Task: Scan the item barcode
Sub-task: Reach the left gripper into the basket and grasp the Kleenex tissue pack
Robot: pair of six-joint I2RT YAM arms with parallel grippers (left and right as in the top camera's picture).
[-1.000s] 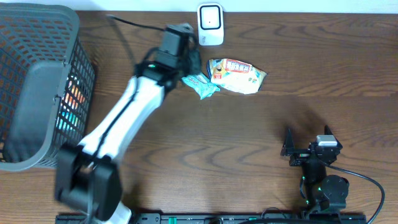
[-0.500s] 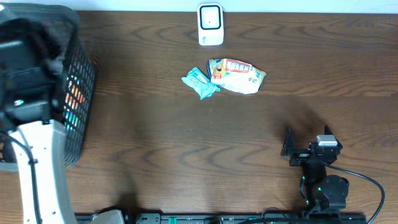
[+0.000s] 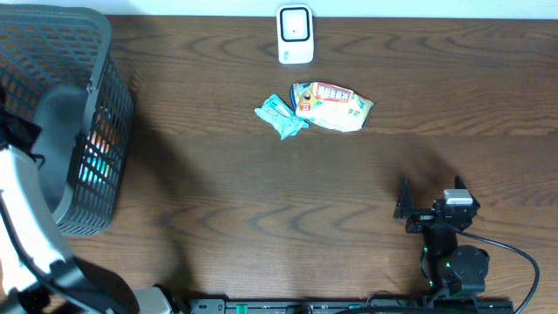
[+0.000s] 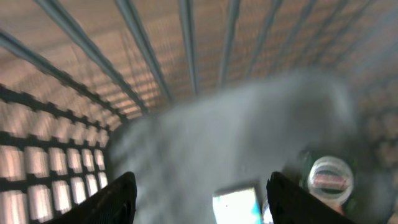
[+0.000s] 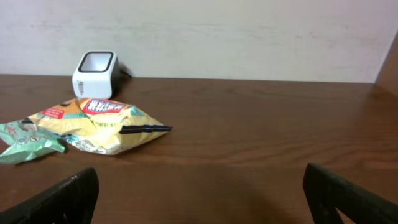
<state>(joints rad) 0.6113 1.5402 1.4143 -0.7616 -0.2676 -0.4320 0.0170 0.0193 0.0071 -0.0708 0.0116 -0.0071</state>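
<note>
The white barcode scanner (image 3: 295, 35) stands at the table's far edge. Just in front of it lie a yellow snack bag (image 3: 331, 106) and a small teal packet (image 3: 281, 118), also seen as the yellow bag (image 5: 102, 124) and teal packet (image 5: 28, 142) in the right wrist view. My left gripper (image 4: 200, 183) is open inside the dark mesh basket (image 3: 105, 52), above a light blue packet (image 4: 236, 208) and a round-lidded item (image 4: 331, 177); this view is blurred. My right gripper (image 5: 199, 180) rests open and empty near the front right.
The basket takes up the left end of the table, with colourful items showing through its mesh (image 3: 100, 139). The left arm (image 3: 22, 218) reaches up along the left edge. A cable (image 3: 514, 257) trails from the right arm's base.
My left arm has swung from beside the scanner and teal packet over to the basket at the left. Its jaws have opened. The right arm has not moved.
</note>
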